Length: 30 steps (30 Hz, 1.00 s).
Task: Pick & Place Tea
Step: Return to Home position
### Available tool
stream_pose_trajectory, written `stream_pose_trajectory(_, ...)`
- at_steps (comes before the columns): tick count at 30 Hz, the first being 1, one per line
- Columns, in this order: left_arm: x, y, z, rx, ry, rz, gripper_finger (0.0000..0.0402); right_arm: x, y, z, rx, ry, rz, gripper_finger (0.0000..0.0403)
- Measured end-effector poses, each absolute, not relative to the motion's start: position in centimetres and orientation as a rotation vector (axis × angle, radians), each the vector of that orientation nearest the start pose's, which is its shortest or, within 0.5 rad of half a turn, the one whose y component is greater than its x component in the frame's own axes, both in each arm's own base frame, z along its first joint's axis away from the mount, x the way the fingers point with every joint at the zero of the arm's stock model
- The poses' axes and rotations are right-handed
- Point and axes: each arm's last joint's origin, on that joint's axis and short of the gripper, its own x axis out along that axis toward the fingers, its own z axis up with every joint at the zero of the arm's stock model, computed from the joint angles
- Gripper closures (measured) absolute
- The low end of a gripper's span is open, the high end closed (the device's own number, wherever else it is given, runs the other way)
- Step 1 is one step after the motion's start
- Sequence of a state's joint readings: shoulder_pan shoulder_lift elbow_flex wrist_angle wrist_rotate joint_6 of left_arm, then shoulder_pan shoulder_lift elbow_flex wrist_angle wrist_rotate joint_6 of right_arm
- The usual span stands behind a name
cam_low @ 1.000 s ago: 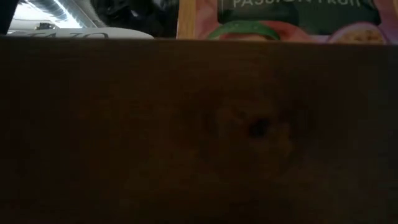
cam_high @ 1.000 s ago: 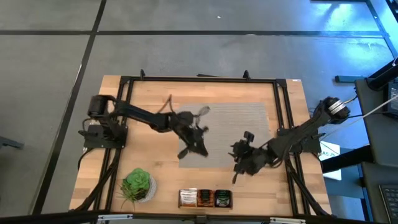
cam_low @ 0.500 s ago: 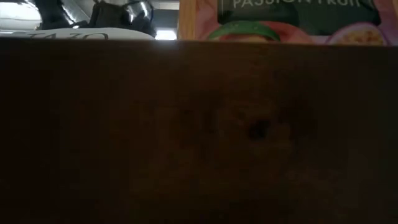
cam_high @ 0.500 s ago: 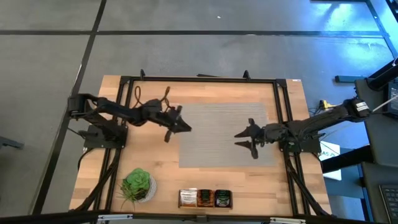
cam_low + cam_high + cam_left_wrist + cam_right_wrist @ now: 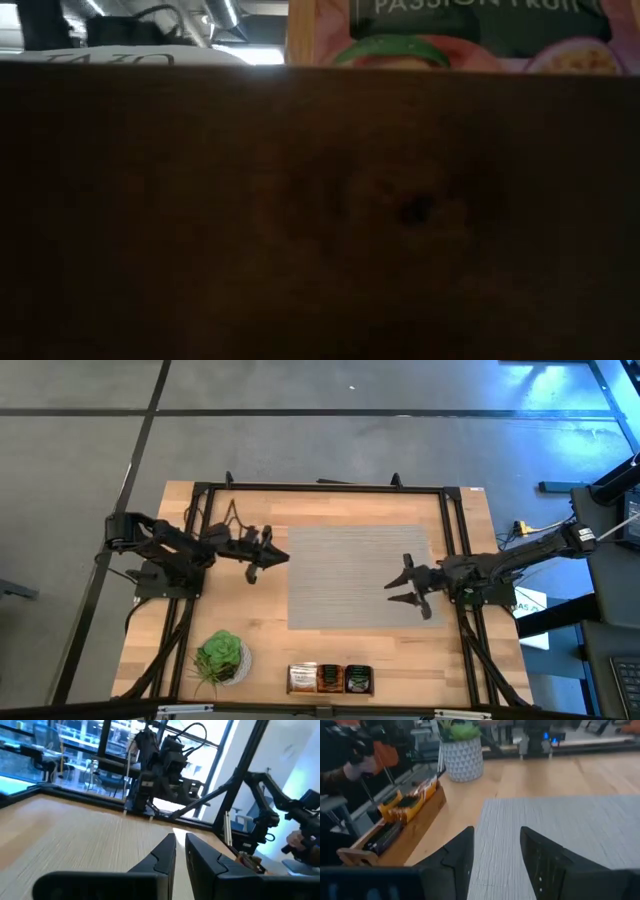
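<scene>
The tea sachets (image 5: 330, 678) stand in a row in a low wooden tray (image 5: 422, 817) at the table's near edge; orange and dark ones (image 5: 400, 807) show in the right wrist view. My left gripper (image 5: 280, 557) hovers off the grey mat's (image 5: 360, 575) left edge, pointing level toward the right, its fingers (image 5: 162, 852) parted by only a slit with nothing between. My right gripper (image 5: 400, 590) hovers over the mat's right part, pointing left, open and empty (image 5: 497, 832). The tray's dark wall fills the low view, with sachet tops (image 5: 450, 30) above it.
A green potted plant (image 5: 220, 657) stands at the near left, beside the tray. A black frame (image 5: 320, 487) runs round the table. A person's hand (image 5: 300, 840) shows beyond the table's edge. Bare mat lies between the two grippers.
Both arms have drawn back from the mat's middle, the left toward the table's left edge, the right toward its right edge. Each gripper has tipped up from pointing downward to roughly level. The sachets have stayed in the tray.
</scene>
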<state>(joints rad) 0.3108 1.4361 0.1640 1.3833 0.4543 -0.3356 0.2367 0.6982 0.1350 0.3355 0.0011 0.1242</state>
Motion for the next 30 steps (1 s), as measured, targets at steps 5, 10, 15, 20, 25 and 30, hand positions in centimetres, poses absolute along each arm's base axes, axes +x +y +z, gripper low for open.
stream_pose_trajectory(5, 17.9, 4.5, 14.9, -0.325, -0.101, -0.128, 0.0364, 13.3, 3.0, 16.9, 0.115, 0.149, 0.216, 0.0242)
stream_pose_trajectory(10, 16.6, 4.4, 14.6, -0.333, -0.122, -0.080, 0.0364, 12.2, 2.6, 17.0, 0.133, 0.052, 0.223, 0.0242)
stream_pose_trajectory(15, 16.4, 4.5, 15.1, -0.306, -0.154, -0.110, 0.0364, 11.4, 2.3, 17.2, 0.149, 0.008, 0.237, 0.0242)
stream_pose_trajectory(20, 15.8, 5.2, 16.0, -0.289, -0.195, -0.147, 0.0364, 10.6, 2.0, 17.3, 0.149, -0.003, 0.238, 0.0242)
stream_pose_trajectory(25, 15.0, 5.8, 16.9, -0.252, -0.241, -0.167, 0.0364, 9.9, 1.7, 17.2, 0.148, -0.013, 0.225, 0.0242)
stream_pose_trajectory(30, 14.4, 6.5, 17.2, -0.254, -0.242, -0.177, 0.0364, 9.5, 1.6, 17.1, 0.128, 0.000, 0.221, 0.0242)
